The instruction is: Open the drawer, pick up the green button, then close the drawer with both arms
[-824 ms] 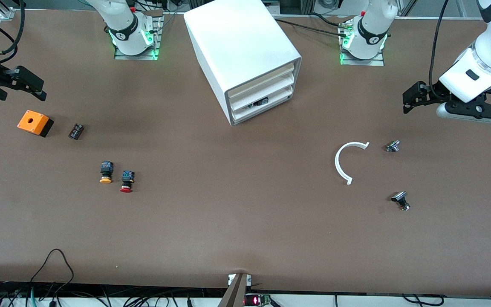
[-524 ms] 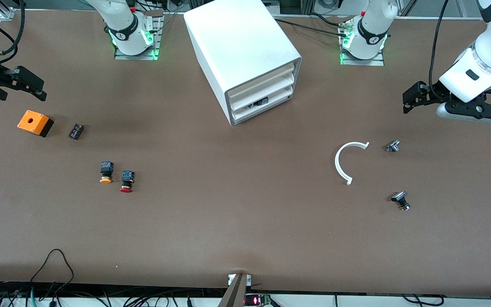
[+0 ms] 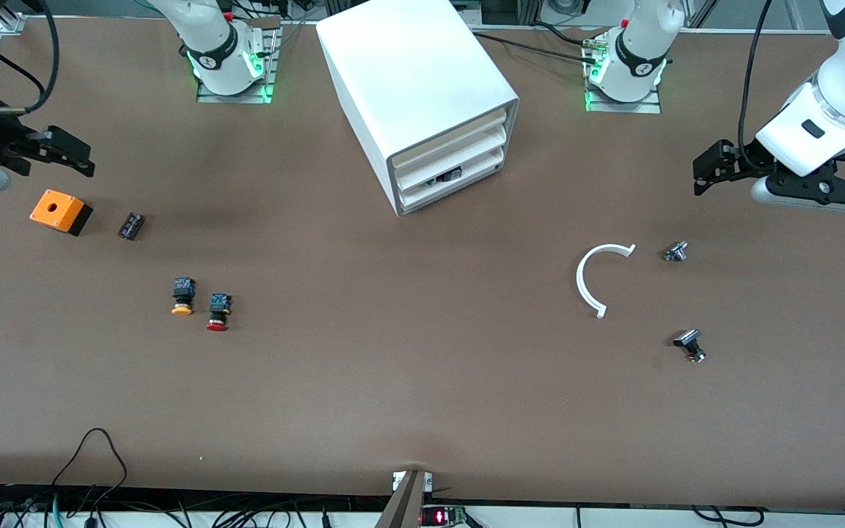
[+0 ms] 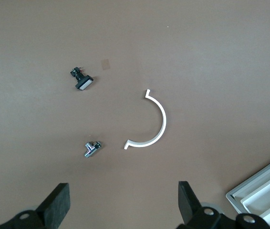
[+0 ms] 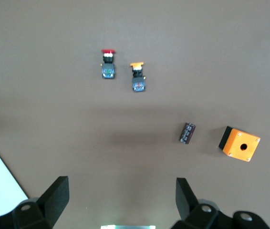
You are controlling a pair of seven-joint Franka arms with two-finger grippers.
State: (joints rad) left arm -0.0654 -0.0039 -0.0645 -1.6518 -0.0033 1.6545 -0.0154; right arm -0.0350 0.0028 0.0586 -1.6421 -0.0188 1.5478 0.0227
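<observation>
The white cabinet stands near the robots' bases, mid-table. Its three drawers sit pushed in, the drawer lowest. A small dark thing shows at the drawer fronts, and I cannot tell what it is. The button is hidden. My left gripper hangs open and empty over the table at the left arm's end; the left wrist view shows its wide-set fingers. Over the right arm's end, beside an orange box, my right gripper is open and empty too, as in its wrist view.
A small black block lies by the orange box. A yellow-capped button and a red-capped one lie nearer the camera. Toward the left arm's end lie a white C-shaped ring, a small metal part and a black part.
My right gripper has shifted a little toward the middle of the table. The left arm and everything on the table stay as they were.
</observation>
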